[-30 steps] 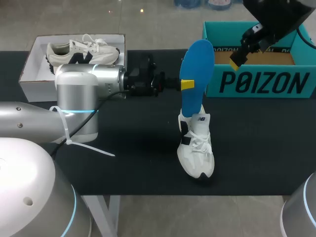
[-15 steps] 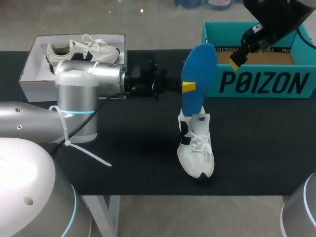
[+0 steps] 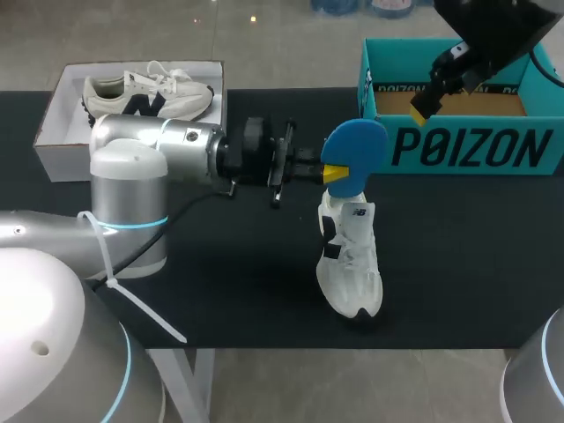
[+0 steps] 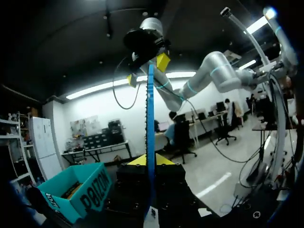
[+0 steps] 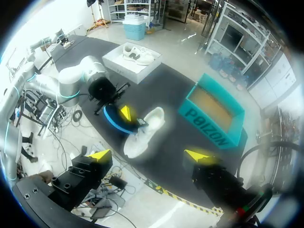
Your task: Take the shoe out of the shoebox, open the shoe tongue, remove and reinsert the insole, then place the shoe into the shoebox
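Table (image 3: 220,291): black covering, matt, cloth-like. Shoe (image 3: 352,264): white textile upper with woven laces, dull finish. Insole (image 3: 357,154): blue, matt, foam-like; its edge shows fine ridging in the left wrist view. Shoebox (image 3: 467,145): teal card, matt outside, raw brown card inside. White box (image 3: 62,132): plain matt card. Left arm (image 3: 159,145): silver metal shell, satin sheen, carrying a white plastic cable tie (image 3: 141,298). Left hand (image 3: 337,169): matt black body, smooth yellow tips.

Two shoes (image 3: 351,264) (image 3: 150,95) as far as visible, two boxes (image 3: 60,152) (image 3: 458,148), one insole (image 3: 357,148)
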Controlling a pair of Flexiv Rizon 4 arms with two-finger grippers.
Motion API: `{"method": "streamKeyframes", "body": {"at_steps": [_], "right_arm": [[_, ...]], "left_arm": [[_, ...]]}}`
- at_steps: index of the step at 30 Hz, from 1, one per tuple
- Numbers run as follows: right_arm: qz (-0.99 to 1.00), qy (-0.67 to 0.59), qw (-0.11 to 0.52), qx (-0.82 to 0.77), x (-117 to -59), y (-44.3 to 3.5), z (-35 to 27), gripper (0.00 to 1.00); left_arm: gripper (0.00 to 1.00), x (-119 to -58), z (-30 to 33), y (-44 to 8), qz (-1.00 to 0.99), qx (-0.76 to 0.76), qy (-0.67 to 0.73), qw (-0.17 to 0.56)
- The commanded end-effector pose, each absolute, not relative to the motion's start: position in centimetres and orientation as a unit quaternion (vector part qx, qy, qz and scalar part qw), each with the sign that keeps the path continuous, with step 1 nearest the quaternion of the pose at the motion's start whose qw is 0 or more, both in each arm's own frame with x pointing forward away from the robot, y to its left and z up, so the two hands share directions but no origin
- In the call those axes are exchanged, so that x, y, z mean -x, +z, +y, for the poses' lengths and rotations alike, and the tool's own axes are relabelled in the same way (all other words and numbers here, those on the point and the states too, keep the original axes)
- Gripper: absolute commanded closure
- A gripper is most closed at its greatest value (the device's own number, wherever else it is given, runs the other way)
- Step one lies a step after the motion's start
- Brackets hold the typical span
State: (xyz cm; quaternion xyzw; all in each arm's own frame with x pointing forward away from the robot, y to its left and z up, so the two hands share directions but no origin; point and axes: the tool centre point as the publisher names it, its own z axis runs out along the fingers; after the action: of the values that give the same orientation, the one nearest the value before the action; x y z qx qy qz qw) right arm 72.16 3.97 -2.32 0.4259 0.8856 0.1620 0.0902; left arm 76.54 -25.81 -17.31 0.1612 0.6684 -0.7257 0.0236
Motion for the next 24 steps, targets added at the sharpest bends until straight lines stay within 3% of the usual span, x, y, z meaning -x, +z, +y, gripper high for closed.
{"method": "streamKeyframes", "body": {"at_steps": [1, 23, 24], "right_arm": [[0.886, 0.160, 0.089, -0.427, -72.3, -2.3, 4.1, 0.00], [0.886, 0.160, 0.089, -0.427, -72.3, -2.3, 4.1, 0.00], [0.886, 0.160, 0.089, -0.427, -72.3, -2.3, 4.1, 0.00]], "left_arm": [[1.00, -77.2, -26.2, -17.3, 0.663, -0.262, -0.694, 0.106], [1.00, -77.2, -26.2, -17.3, 0.663, -0.262, -0.694, 0.106], [1.00, -78.1, -26.9, -15.6, 0.638, -0.326, -0.680, 0.156]]}}
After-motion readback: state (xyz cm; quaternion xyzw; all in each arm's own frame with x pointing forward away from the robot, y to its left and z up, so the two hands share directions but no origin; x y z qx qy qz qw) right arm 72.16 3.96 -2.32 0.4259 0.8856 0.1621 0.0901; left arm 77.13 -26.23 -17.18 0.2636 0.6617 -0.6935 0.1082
